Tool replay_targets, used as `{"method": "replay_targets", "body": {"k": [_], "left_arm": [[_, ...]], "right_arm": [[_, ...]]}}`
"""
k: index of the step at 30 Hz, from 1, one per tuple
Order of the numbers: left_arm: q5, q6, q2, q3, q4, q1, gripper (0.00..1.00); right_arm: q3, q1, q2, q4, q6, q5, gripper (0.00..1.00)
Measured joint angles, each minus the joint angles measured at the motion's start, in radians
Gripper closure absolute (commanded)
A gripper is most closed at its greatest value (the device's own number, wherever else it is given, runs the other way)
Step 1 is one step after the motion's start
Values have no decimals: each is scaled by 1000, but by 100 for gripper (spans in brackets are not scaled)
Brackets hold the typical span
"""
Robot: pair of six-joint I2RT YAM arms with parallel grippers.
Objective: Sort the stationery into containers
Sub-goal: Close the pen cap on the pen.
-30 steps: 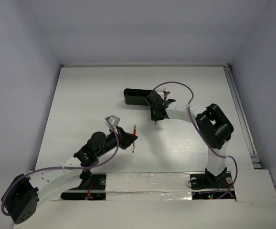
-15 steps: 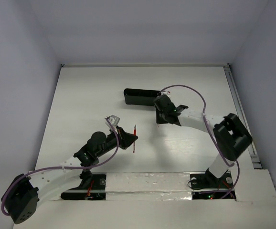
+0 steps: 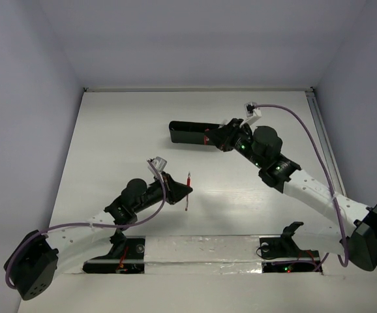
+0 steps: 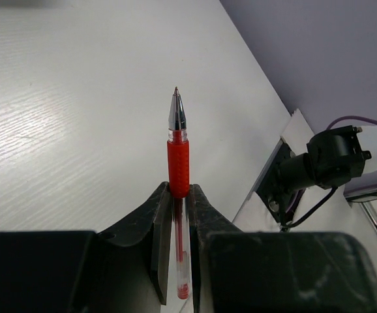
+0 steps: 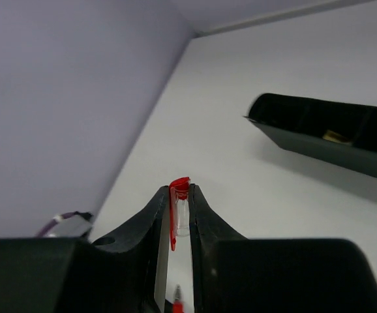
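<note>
1. The left gripper point(image 4: 178, 190) is clenched on a thin red-and-clear plastic pen with a red rubber grip point(image 4: 178, 153). Its fingers point(image 4: 159, 218) pinch the clear barrel just behind the grip, and the metal tip points away from the wrist.
2. In the top view this pen point(image 3: 188, 179) is held over the middle of the white wood-grain table point(image 3: 110, 143), well apart from the container.
3. The long, narrow, low black plastic tray point(image 3: 187, 133) lies toward the far side of the table, its length running left to right.
4. The right gripper point(image 3: 218, 138) is at the tray's right end, grasping a red-and-clear pen point(image 5: 180, 205) cap. The cap's red clip shows between the fingertips. It does not touch the tray.
5. A small beige eraser block point(image 5: 335, 136) lies inside the tray.
</note>
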Motion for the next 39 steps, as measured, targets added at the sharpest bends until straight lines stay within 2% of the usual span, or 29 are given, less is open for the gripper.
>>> {"method": "replay_targets", "body": {"k": [9, 17, 39], "left_arm": [[37, -45, 13, 34, 36, 0, 100], [31, -37, 11, 124, 32, 0, 100], [7, 5, 34, 185, 2, 15, 100]], "right_arm": [[-56, 1, 58, 218, 150, -182, 100], [-88, 16, 79, 335, 240, -233, 100], [-126, 53, 109, 404, 269, -257, 100]]}}
